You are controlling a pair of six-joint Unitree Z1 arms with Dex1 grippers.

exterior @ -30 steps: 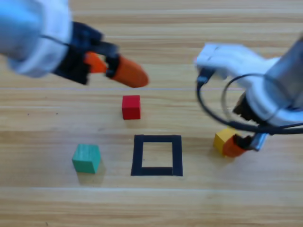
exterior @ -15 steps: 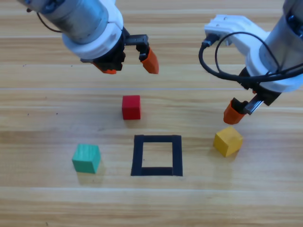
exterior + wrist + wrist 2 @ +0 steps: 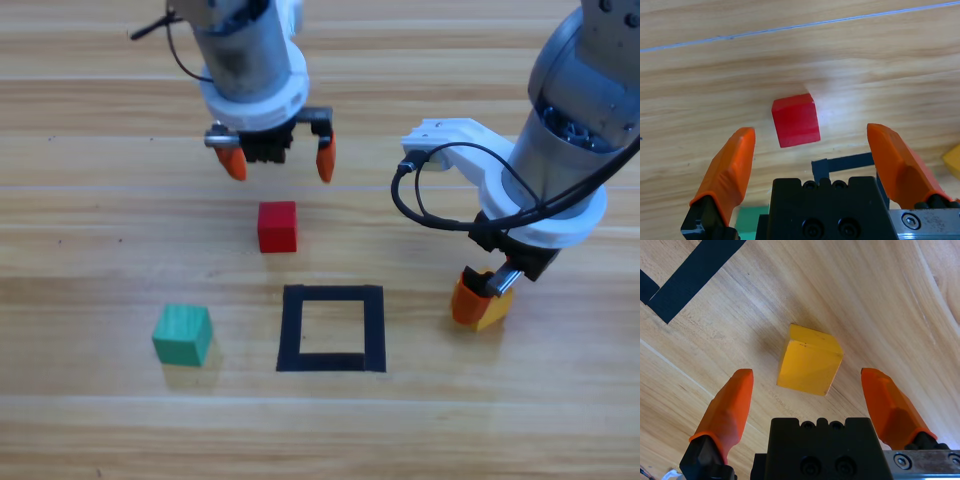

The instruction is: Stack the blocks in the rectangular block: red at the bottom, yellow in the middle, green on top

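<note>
High view: both grippers hang over the cubes, nothing grasped.
Left gripper (image 3: 279,160), fingers spread, sits just above the red cube (image 3: 277,226); right gripper (image 3: 480,297), released, straddles the yellow cube (image 3: 809,359) right of the rectangular block (image 3: 332,328); green cube (image 3: 183,334) lies left of it.

The table (image 3: 90,420) is smooth, pale grained wood with a slight sheen; the rectangular block (image 3: 292,330) is matt black tape.

Centre: small red cube (image 3: 277,226), just above flat black tape rectangle (image 3: 332,328)
Lower left: teal-green cube (image 3: 183,334)
Right: yellow cube (image 3: 489,310)
</note>
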